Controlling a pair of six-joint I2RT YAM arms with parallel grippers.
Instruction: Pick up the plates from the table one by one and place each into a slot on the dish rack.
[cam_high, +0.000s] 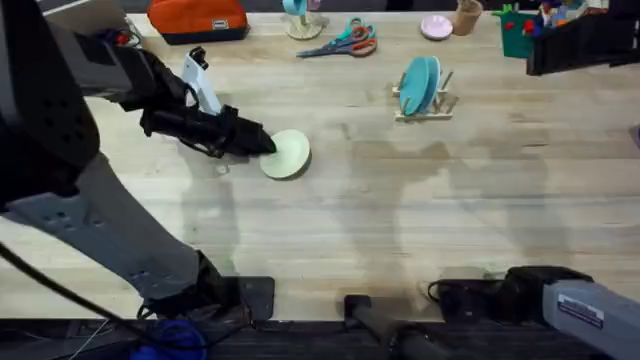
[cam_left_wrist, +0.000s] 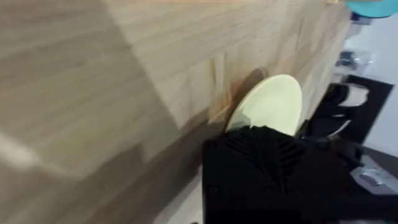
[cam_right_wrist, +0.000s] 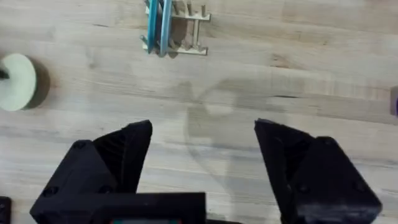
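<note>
Our right gripper (cam_right_wrist: 202, 168) hangs spread above the pale plank table (cam_high: 400, 220). Our left gripper (cam_high: 262, 143) pinches the glossy cream-yellow round plate (cam_high: 287, 154) (two teal plates (cam_high: 420, 84) stand in the light-wood pegged rack (cam_high: 428, 104)).

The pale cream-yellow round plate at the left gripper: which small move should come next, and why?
Probably lift the pale cream-yellow round plate off the light wooden table. The left gripper is at its edge, and the small wooden dish rack already holds the teal plates.

Bare table (cam_high: 400, 220) before the dish rack (cam_high: 425, 105) (scissors (cam_high: 345, 42) behind).
</note>
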